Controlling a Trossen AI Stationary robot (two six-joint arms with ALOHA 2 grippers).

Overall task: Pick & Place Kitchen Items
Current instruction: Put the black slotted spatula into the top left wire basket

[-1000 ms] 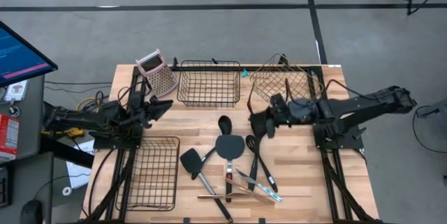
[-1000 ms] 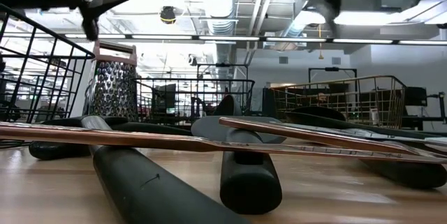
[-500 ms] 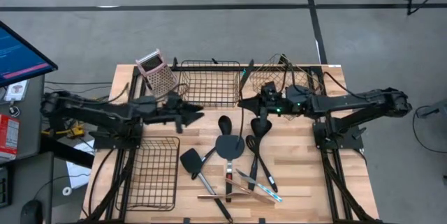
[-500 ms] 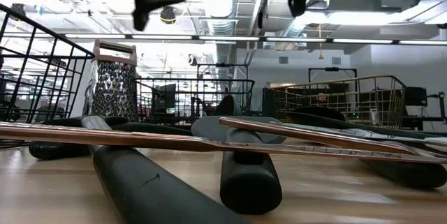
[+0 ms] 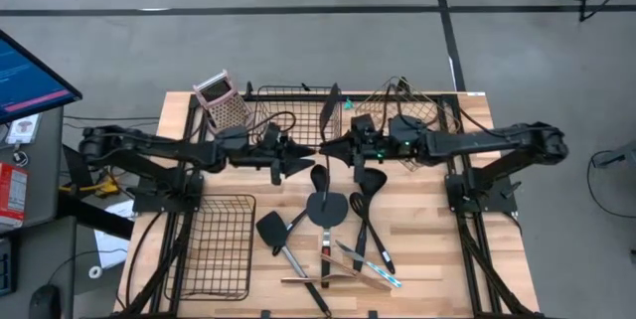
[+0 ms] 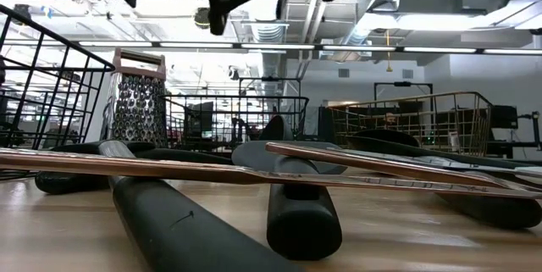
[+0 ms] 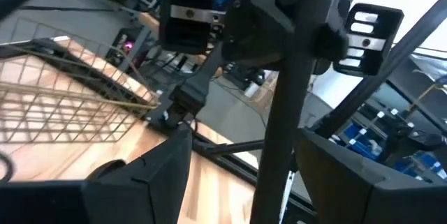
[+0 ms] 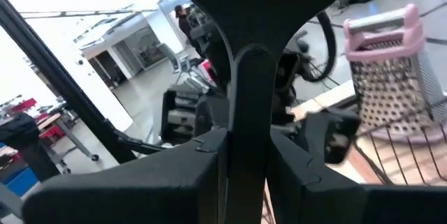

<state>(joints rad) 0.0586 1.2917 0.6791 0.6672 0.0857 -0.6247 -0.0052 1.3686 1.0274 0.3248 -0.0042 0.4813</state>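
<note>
A black spatula (image 5: pixel 329 110) stands upright at upper centre of the high view, before the black wire basket (image 5: pixel 288 120), its handle pinched in the right gripper (image 5: pixel 333 150). The left gripper (image 5: pixel 303 156) meets it tip to tip, fingers (image 7: pixel 140 175) spread either side of the handle. Remaining utensils (image 5: pixel 333 235) lie lower centre on the table (image 5: pixel 417 249).

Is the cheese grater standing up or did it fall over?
Standing up. In the low view the grater is upright, with its pink handle on top and its metal sides running straight up and down.
</note>
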